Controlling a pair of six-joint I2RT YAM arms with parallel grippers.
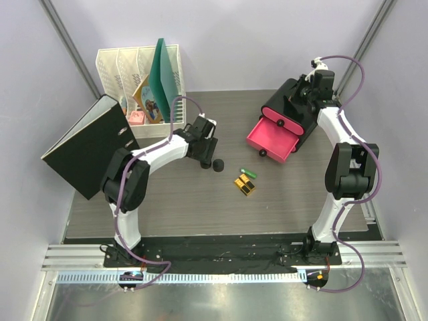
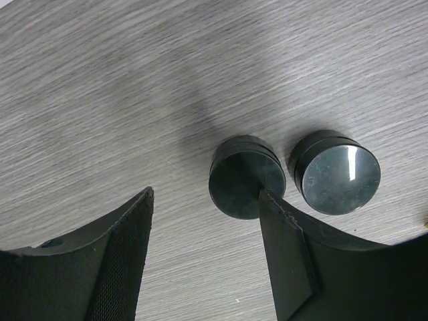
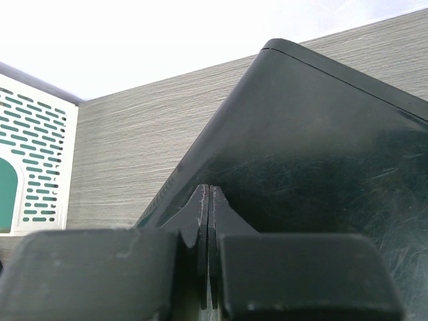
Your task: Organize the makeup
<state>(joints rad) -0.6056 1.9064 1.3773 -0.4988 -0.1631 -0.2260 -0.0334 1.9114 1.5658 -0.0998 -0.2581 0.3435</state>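
Makeup [image 1: 246, 185] not yet put away, drawer [image 1: 274, 137] open.
Left gripper [image 2: 206, 197] spread empty over two jars [image 2: 247, 177]; right gripper [image 3: 208, 194] clenched above box [image 3: 301, 147].

Grey wood-grain table [image 1: 200, 207], 2 glossy black round jars [image 2: 246, 177], black box [image 1: 289, 100] with hot-pink drawer [image 1: 273, 139], gold-and-black cases [image 1: 245, 185], small green tube [image 1: 249, 173], black binder [image 1: 87, 144], white perforated rack [image 1: 127, 63], teal folder [image 1: 162, 73], white-and-black arms [image 1: 328, 217], pale lilac walls [image 1: 234, 40]
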